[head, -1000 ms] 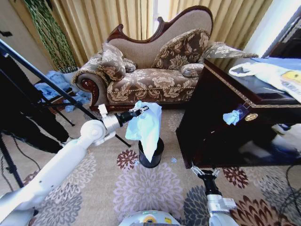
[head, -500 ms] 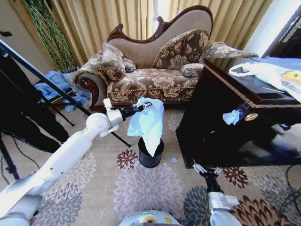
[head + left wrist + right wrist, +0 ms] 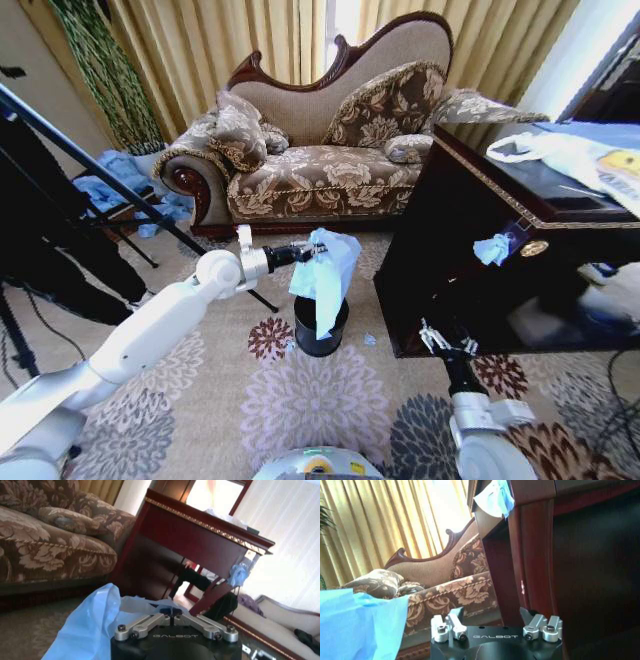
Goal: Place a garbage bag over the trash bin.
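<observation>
The garbage bag (image 3: 326, 272), pale-blue and crumpled, hangs from my left gripper (image 3: 311, 251), which is shut on its upper edge. Its lower tip dangles at the mouth of the black trash bin (image 3: 304, 336) standing on the carpet straight below. Seen from the left wrist, the left gripper (image 3: 171, 615) has its fingers pressed together on the bag (image 3: 90, 630). My right gripper (image 3: 447, 342) hovers low beside the dark cabinet, right of the bin, and is open. The right wrist view shows the right gripper (image 3: 492, 620) with nothing between its fingers and the bag (image 3: 362, 626) off to one side.
A dark wooden cabinet (image 3: 480, 240) stands close on the right with a white bag (image 3: 575, 160) on top and a blue scrap (image 3: 492, 248) on its front. A patterned sofa (image 3: 320, 160) is behind the bin. Black tripod legs (image 3: 110, 190) and blue cloth (image 3: 108, 178) are at left.
My left gripper has moved right and down with the bag, so it now hangs lower over the bin. The right gripper has come up and forward toward the cabinet.
</observation>
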Controlling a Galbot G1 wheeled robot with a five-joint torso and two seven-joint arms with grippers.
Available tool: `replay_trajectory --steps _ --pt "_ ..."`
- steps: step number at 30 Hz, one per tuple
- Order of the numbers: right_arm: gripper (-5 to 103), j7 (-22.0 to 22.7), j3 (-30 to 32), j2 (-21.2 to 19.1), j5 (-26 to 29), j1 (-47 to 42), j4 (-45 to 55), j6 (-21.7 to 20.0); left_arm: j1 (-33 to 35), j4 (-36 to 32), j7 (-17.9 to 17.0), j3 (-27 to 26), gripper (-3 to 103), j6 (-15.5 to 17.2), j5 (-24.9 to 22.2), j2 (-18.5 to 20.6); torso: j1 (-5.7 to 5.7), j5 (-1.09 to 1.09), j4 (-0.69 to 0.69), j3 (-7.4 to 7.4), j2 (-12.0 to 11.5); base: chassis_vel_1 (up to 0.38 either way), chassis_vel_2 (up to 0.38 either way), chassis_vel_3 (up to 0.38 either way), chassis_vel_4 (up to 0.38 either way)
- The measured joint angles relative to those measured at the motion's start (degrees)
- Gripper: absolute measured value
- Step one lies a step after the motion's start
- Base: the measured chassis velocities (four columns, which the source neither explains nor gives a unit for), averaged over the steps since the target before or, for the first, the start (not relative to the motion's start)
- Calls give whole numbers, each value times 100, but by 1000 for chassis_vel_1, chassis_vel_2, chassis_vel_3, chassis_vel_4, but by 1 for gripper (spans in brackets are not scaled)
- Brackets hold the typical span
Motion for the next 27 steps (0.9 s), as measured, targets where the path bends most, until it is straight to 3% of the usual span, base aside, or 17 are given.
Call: replay_trajectory --steps 2,4,5,6,11,13,17,21,27 --pt "64 -8 24 -18 2 0 -34 -3 49 -32 4 -94 0 -8 7 58 0 0 0 0 0 0 0 0 0" --pt "64 -13 26 -18 0 1 -58 -2 66 -38 8 -133 0 -10 7 85 0 1 -1 0 0 0 0 0 0" --pt "53 -19 20 -7 -1 10 -73 -2 108 -38 22 -194 0 -12 7 137 0 2 -1 0 0 0 0 0 0" --pt "53 -20 5 -1 -1 21 -73 -2 142 -31 37 -226 0 -14 7 172 0 2 -1 0 0 0 0 0 0" --pt "32 -30 -20 -4 -5 53 -52 -10 512 75 165 -380 0 -154 195 358 0 0 0 0 0 0 0 0 0" --pt "32 -37 -18 -5 -7 46 -52 -10 597 96 194 -421 0 -186 253 378 0 -1 1 0 0 0 0 0 0" --pt "10 -82 13 22 -20 -42 -80 8 986 129 224 -630 0 -249 400 403 0 0 -1 0 0 0 0 0 0" --pt "1 -98 4 63 -41 -55 -97 24 1124 248 224 -677 0 -265 513 329 0 1 -1 -1 0 0 0 0 0" --pt "0 -104 -23 67 -48 -51 -85 29 1220 508 198 -641 0 -266 656 143 0 1 -1 0 0 0 0 0 0"
